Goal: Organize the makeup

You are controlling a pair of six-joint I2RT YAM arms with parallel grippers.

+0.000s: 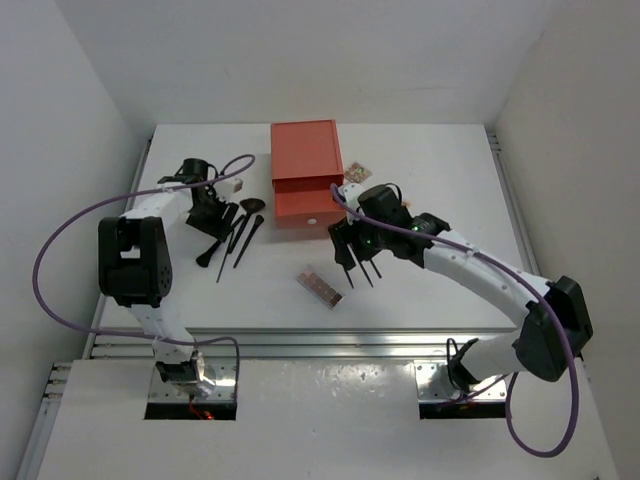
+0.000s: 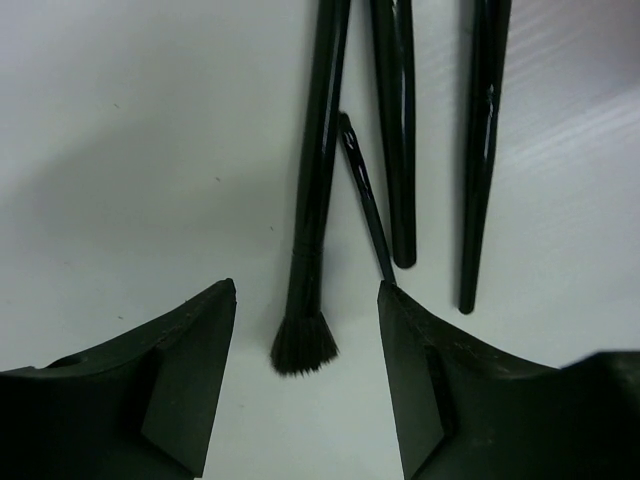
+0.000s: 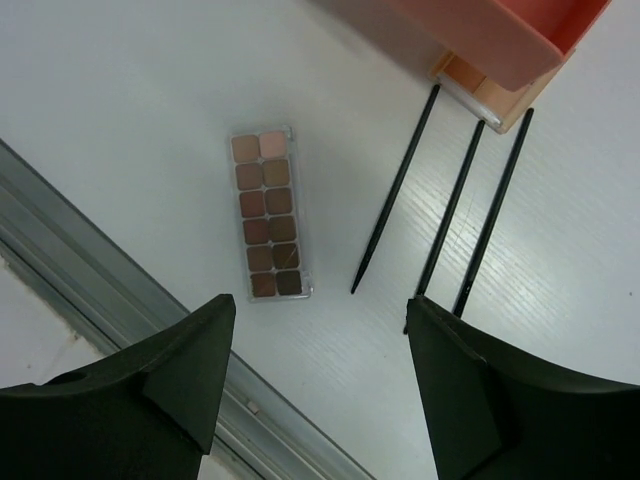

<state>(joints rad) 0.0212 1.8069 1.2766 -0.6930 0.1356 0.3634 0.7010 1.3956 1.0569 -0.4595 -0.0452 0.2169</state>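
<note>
Lying on a matte white tabletop (image 1: 430, 170) between plain white walls: long rectangular pinkish-brown palette (image 3: 268, 215), centre; thin dark pencil-like sticks (image 3: 450, 208) beside orange-red drawer box (image 1: 305, 172); dark-handled brushes (image 2: 318, 150), left. Hovering low over brushes with left gripper (image 2: 307, 300) partly open; higher over sticks with right gripper (image 3: 320, 310) likewise.

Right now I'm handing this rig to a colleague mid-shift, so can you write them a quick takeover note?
Left tool: open, empty, hovering over the dark brushes, which lie left of the orange-red drawer box in the top view.
Right tool: open, empty, above the long eyeshadow palette and three thin dark sticks on the near side of the box.
Done: nothing gripped; these items all lie loose on the table.
Left: pick up and sort the brushes, sticks and palette.
</note>
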